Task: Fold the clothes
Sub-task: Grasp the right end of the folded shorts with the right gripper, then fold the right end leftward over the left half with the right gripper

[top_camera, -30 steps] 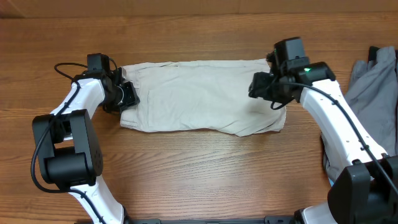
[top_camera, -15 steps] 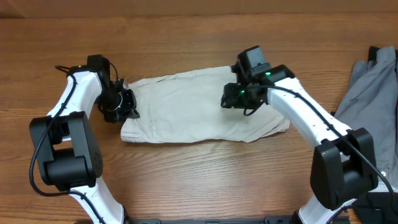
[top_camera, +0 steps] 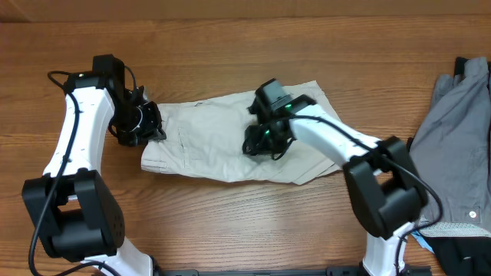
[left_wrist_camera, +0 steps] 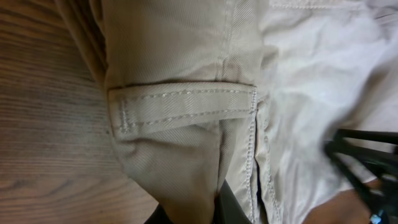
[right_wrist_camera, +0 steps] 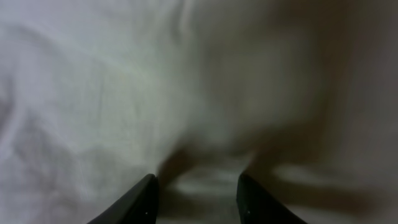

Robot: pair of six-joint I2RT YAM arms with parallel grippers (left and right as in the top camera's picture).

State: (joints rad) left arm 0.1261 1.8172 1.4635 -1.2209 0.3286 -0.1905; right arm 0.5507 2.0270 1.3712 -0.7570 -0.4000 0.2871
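Where the overhead camera looks down, a brown wood-grain surface (top_camera: 230, 222) fills the view from edge to edge, and that is all of the room that shows. The shorts (top_camera: 207, 142) lie near its middle, spread lengthwise, creased and a little askew. A grey garment (top_camera: 456, 115) lies at the right edge, well apart from them. The left claw (top_camera: 149, 126) is at the shorts' left end, and the right claw (top_camera: 261, 146) sits low over their middle.

The left wrist view gives what the overhead cannot. It shows the waistband with a stitched belt loop (left_wrist_camera: 186, 106) and cloth running down into the left claw, which is pressed together and pinching the shorts. Bare wood shows to one side.

The right wrist view is blurred. It shows only pale cloth and two dark fingertips (right_wrist_camera: 140, 199) standing apart with a ridge of cloth between them. Whether they grip it I cannot tell.

Counted: one pair of shorts, one grey garment, two arms, two claws and one belt loop.
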